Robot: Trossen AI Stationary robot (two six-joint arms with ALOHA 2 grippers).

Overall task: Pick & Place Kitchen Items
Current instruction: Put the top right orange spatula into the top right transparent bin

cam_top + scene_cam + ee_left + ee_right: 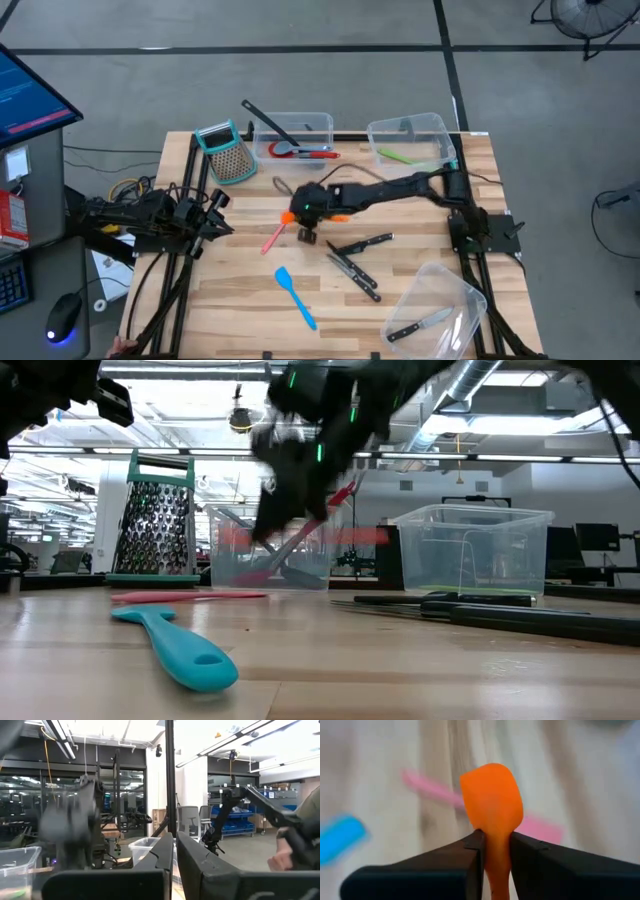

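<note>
Fingers of right gripper pinch orange spatula above table.

Worktop: pale wood planks, visible grain, slight sheen. Orange spatula: smooth matt surface, rubbery-looking, pinched between matt black fingers of hard plastic look. Blue spatula: smooth, faint gloss. Grater: perforated shiny metal face, teal plastic frame. Bins: clear glossy plastic. Knives: bright steel blades, black matt handles.
</note>
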